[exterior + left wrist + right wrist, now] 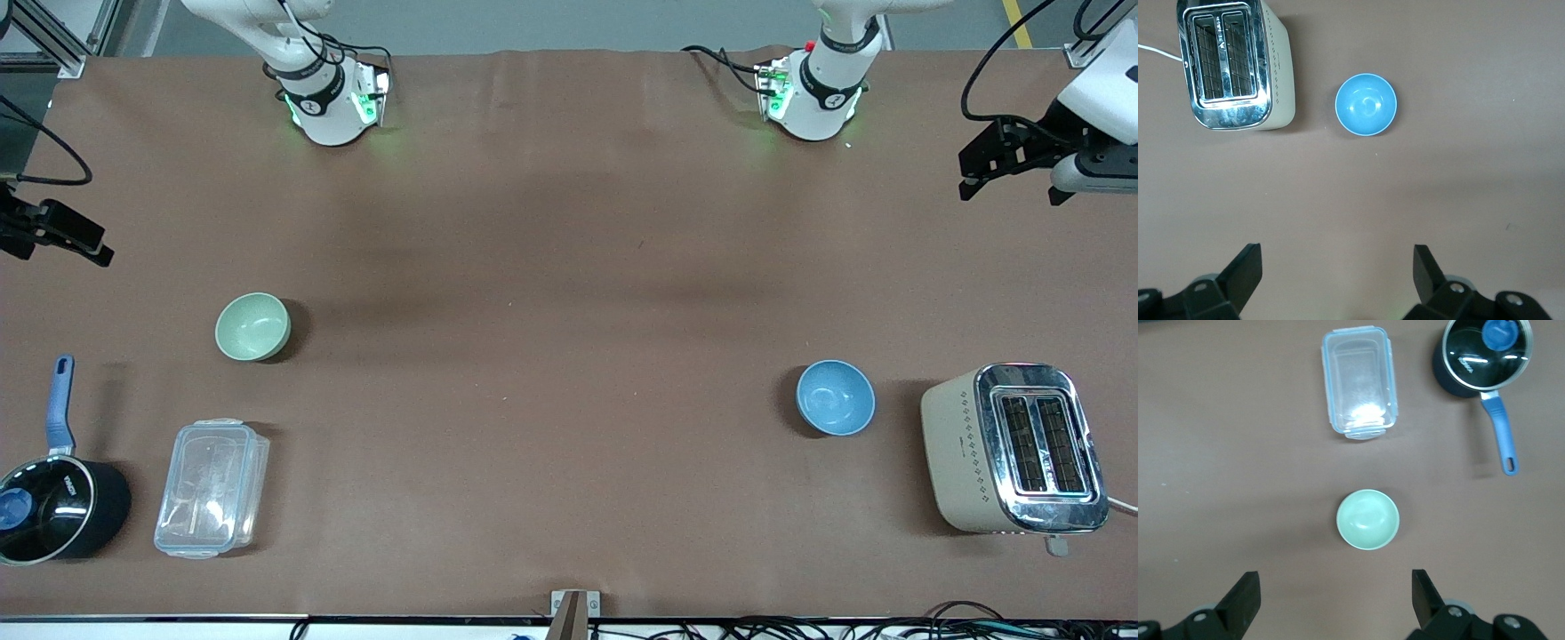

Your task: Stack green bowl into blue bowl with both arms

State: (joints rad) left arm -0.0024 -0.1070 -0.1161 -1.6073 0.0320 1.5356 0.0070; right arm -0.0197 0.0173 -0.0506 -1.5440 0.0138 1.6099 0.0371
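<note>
1. Green bowl (253, 326) sits upright and empty on the worktop (551, 293), toward the right arm's end, roughly midway between the robots' edge and the front-camera edge. Nothing touches it.
2. Blue bowl (835, 397) is upright and empty toward the left arm's end, a bit nearer the front-camera edge than the green bowl. The two bowls are well apart — likely why both arms are called for, since each bowl sits on its own arm's side.
3. Left end effector (1013, 160) hangs in the air over the worktop's edge at the left arm's end, near the robots' edge. Fingers (1245, 273) spread wide, released, holding nothing. Its wrist camera looks down at the blue bowl (1365, 104) beside the toaster (1231, 63).
4. Right end effector (62, 233) hangs over the edge at the right arm's end. Fingers (1245, 597) spread, released, empty. Its wrist view has the green bowl (1367, 519) about centred between the fingers — probably lined up for a descent onto it.
5. Bystanders: toaster (1013, 449) just beside the blue bowl, near the front-camera corner at the left arm's end; clear lidded container (212, 487) and black saucepan (58, 507) with blue handle near the front-camera corner at the right arm's end.
6. Judgement: task not begun; no grasp made. Next likely step is the left arm descending to the blue bowl.
</note>
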